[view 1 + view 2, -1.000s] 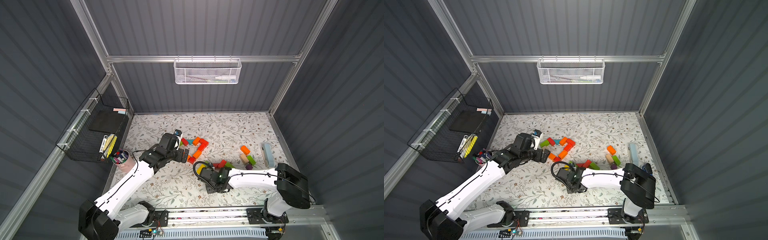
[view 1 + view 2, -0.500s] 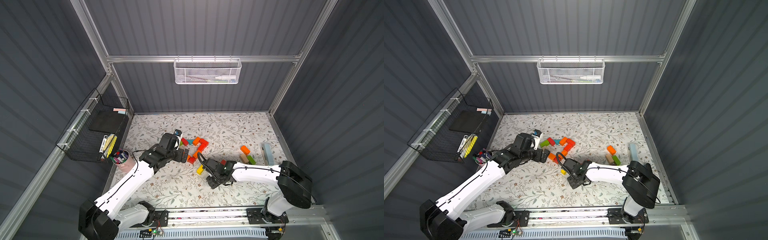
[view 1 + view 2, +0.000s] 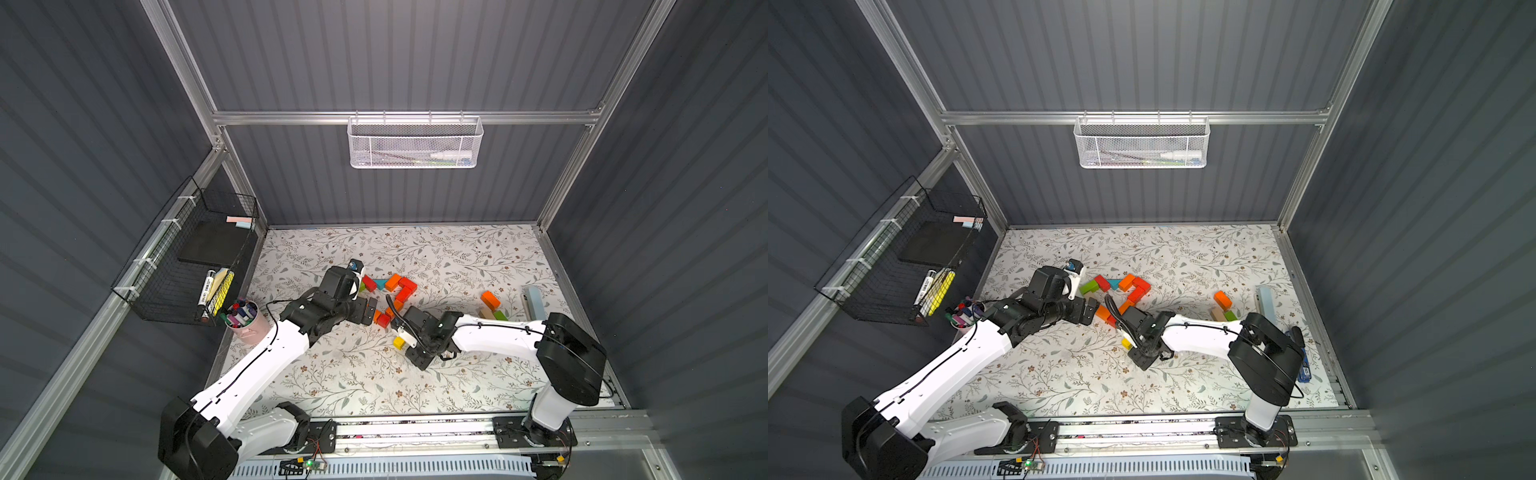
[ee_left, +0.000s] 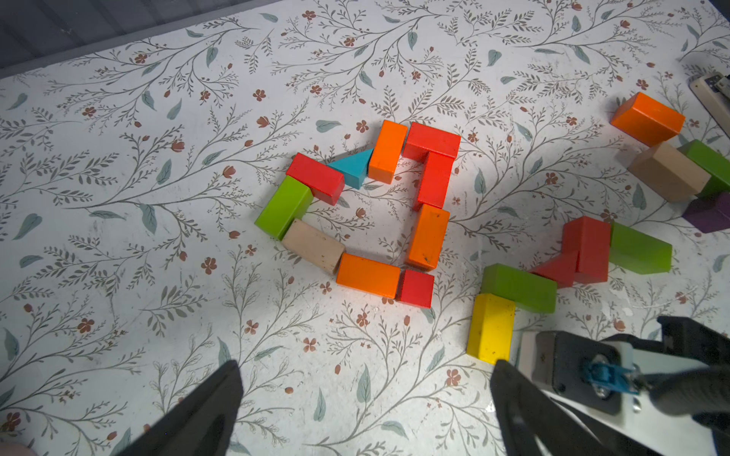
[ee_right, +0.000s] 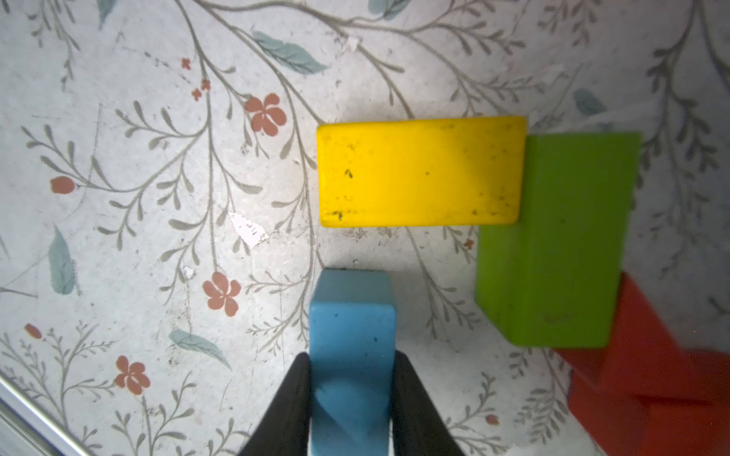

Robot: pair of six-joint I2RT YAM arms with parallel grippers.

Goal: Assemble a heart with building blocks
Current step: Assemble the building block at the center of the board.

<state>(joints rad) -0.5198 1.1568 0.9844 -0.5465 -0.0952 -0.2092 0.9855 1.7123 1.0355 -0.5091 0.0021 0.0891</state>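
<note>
Our right tool (image 5: 351,363) is clamped on the two long sides of a blue block (image 5: 351,312), which sticks out past the fingertips. The block hangs low over the table (image 3: 457,257), just near a yellow block (image 5: 418,171) but apart from it. We cannot tell whether its underside touches the surface. A green block (image 5: 553,244) butts against the yellow one's right end.

Our left tool (image 4: 365,389) stands wide open and empty at the near left of the heart outline (image 4: 367,213). That outline lies left of centre on the table, just beyond the yellow block. In the left wrist view it reads as an almost closed ring of red, orange, green, tan and teal pieces.

We judge the step in hand to be setting the blue block down by the yellow one. To do it well, we keep it low beside the yellow and green blocks rather than shoving them. We then ease it into place, since the blocks there only lean on one another and a nudge would open the seams. We turn the wrist so the long edge runs along its neighbour. We let go only once the block lies flat. The open left tool sits close, so we route around it.
</note>
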